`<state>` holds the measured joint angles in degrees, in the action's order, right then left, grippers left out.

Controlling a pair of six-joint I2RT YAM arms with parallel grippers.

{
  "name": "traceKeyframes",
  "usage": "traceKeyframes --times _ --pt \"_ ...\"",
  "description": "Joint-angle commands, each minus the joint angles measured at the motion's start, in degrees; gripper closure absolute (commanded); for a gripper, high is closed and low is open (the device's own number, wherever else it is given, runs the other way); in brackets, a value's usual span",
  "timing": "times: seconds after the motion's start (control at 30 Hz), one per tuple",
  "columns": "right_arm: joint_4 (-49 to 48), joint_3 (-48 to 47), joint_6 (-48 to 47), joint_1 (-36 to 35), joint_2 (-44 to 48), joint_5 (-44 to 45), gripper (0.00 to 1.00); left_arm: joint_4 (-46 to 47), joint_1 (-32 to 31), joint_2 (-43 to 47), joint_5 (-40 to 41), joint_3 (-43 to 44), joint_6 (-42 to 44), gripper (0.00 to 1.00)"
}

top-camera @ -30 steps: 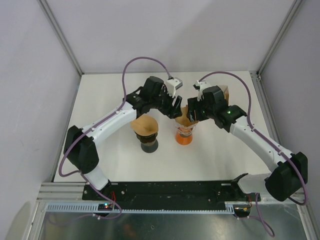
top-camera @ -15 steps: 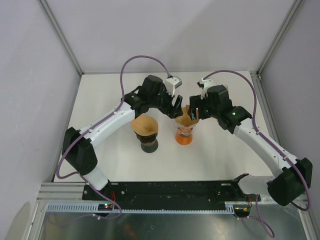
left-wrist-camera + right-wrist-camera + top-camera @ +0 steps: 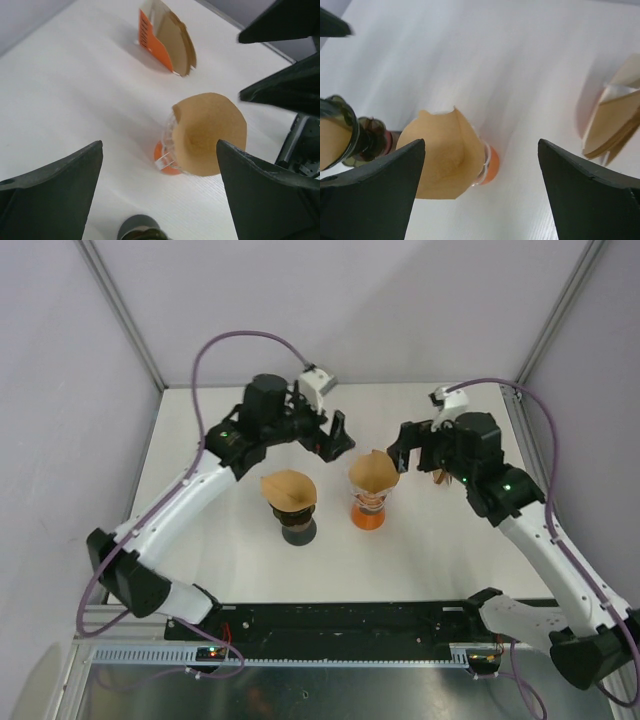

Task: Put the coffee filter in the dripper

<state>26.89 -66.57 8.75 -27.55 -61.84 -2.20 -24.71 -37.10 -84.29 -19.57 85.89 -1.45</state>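
The dark dripper (image 3: pixel 296 526) is noted nearest the arm bases, left of the middle of the white table (image 3: pixel 430 550), and is capped by a second filter (image 3: pixel 288 487) of tan paper. Just to its right, the clear dripper (image 3: pixel 367 510) with an orange base is recorded. The coffee filter (image 3: pixel 372 471) is seated in its mouth, with the cone's rim standing above the wall.

The ribbing on that clear wall is resolved best in the left wrist view. The notched, uneven paper edge is shown best by the right wrist view.

Slightly farther back, the left gripper (image 3: pixel 335 438) and the right gripper (image 3: pixel 408 455) are found on either side of the clear dripper. The fingers of each are spread wide, and nothing is held between them.

Farthest back, a fanned filter stack (image 3: pixel 172 40) in an orange-and-white sleeve is shown plainly by the left wrist camera. From overhead it is largely hidden under the right arm.
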Motion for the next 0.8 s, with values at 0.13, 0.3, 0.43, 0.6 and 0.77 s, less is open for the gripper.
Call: traceKeyframes --times 0.13,0.3,0.43,0.6,0.77 --pt "1.12 -2.54 1.30 11.89 7.30 8.53 0.01 1.08 15.78 12.48 7.45 -2.36 2.93 0.00" --pt "1.83 1.26 3.26 23.39 8.66 1.61 0.01 1.13 28.61 17.30 4.89 -9.41 4.78 0.00" --pt "-2.63 8.49 5.31 31.07 11.16 -3.11 0.01 1.42 38.09 20.66 4.02 -17.80 5.72 0.00" --pt "-12.15 23.48 5.96 34.66 16.63 1.32 0.01 6.98 49.79 23.80 -1.62 -31.77 9.43 0.00" --pt "-21.48 36.90 5.69 34.90 21.54 4.75 0.01 21.08 58.46 27.11 -4.51 -47.69 8.90 0.00"
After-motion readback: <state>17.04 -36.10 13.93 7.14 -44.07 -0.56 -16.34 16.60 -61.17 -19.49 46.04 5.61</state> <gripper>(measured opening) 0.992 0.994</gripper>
